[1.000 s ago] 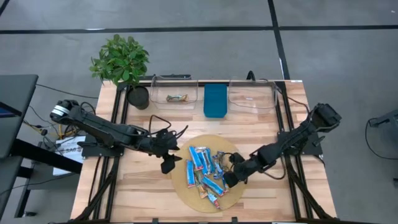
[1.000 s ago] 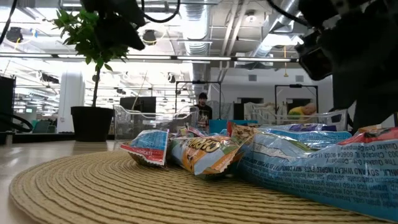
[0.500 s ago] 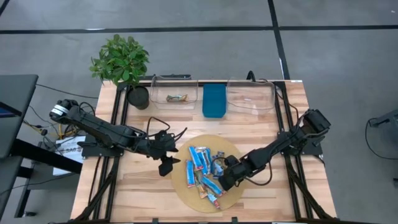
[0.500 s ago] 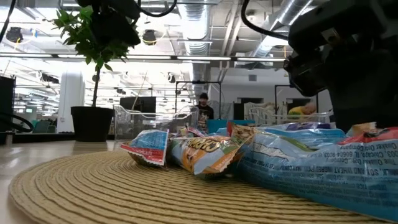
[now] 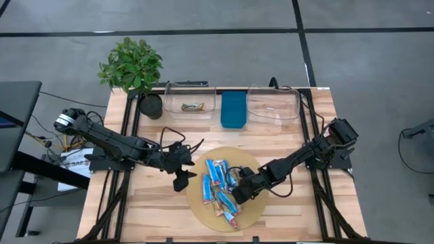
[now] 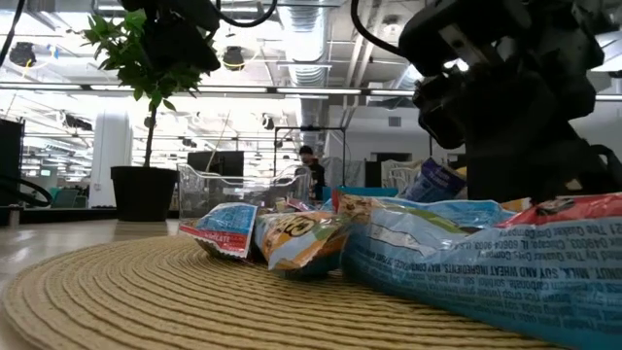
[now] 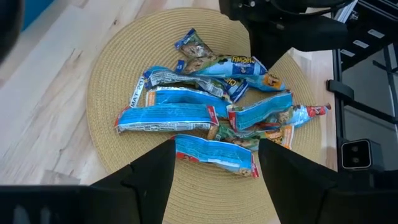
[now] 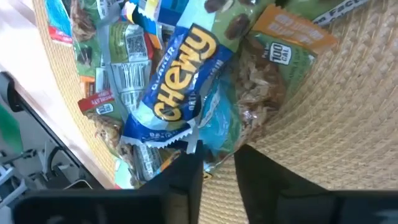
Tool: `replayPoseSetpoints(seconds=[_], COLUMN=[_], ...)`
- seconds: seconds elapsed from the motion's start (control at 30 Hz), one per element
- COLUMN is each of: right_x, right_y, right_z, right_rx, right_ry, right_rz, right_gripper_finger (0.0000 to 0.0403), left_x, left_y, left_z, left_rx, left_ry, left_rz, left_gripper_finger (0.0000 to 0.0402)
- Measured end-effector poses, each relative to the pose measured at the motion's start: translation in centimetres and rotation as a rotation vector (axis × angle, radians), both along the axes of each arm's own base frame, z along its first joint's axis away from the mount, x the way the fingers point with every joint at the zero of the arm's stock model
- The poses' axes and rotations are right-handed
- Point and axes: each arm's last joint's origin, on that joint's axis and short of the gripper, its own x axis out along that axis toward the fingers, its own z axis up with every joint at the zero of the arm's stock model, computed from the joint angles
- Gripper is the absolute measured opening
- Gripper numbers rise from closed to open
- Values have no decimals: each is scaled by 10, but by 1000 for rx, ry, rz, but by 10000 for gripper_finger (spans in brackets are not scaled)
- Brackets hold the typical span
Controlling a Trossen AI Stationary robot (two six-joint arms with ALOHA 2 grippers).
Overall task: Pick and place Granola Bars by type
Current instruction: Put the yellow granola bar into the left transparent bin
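Dark right pincer (image 5: 237,192), arm stretched low, is closing on a blue granola bar (image 8: 180,99); left pincer (image 5: 182,180) spread.

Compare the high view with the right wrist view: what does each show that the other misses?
Only the high view shows the whole table: the left gripper open at the woven mat's left edge, the potted plant, a blue container between two clear bins, one bin holding a single bar, and the right gripper low over the pile.

Only the right wrist view shows the right gripper's fingers narrowed around the edge of a blue Chewy bar, plus wrapper print.

Both show the granola bars heaped on the mat.
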Motion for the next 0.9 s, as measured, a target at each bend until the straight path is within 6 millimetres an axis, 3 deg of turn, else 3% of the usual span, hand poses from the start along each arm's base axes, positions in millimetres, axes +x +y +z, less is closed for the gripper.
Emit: replayPoseSetpoints(seconds=[0.2,0.4,0.63,0.9], right_x=[0,4,4,6], right_y=[0,2,-2,-30], right_z=[0,4,47,106], right_rx=[1,10,-38,-179], right_ry=[-5,-30,-123,-311], right_rz=[2,8,11,-26], right_gripper_finger=[11,6,1,0], left_x=[0,0,3,16], left_y=[0,0,1,7], left_z=[0,0,3,17], left_rx=[0,10,-4,-83], left_ry=[0,-5,-51,-225], left_rz=[0,14,37,143], left_gripper_finger=[224,224,224,224])
